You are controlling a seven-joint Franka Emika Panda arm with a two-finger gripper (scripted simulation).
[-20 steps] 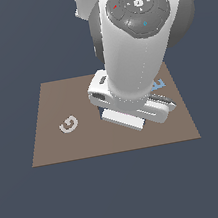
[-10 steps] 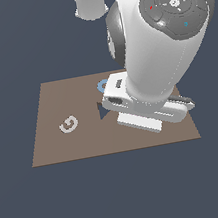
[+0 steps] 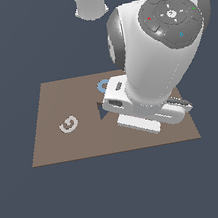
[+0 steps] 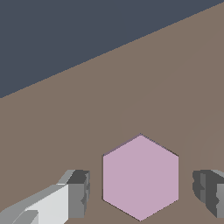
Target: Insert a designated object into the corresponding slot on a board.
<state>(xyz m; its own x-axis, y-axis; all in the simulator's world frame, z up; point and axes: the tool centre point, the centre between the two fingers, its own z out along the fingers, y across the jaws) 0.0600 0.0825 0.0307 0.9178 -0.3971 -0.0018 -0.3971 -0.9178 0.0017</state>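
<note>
Since the earlier frames the arm's bulky white body had swung toward the exterior view's right, uncovering the blue ring "O" point(image 3: 103, 85) and a dark triangle shape point(image 3: 101, 110) that it had hidden a second before. Both lay on the board point(image 3: 55, 136), a flat matte brown rectangle with plain edges; the white letter "G" point(image 3: 68, 123) sat on it well apart, toward the exterior view's left. The smooth, glossy arm shell covered the rest of the board's middle, but the tool could be seen from outside.

From the wrist view the pink hexagonal block point(image 4: 140, 176) showed as a flat, even, pale pink six-sided face with crisp corners. A thin dark line ran along parts of its outline, so the block appeared to sit within the slot point(image 4: 103, 154), flush with the brown surface around it. The tool point(image 4: 145, 190) was spread wide: one grey ribbed fingertip point(image 4: 78, 192) stood on one side of the block and the other on the far side, each clear of the pink edges with bare board between, so the block lay between the fingers, untouched
</note>
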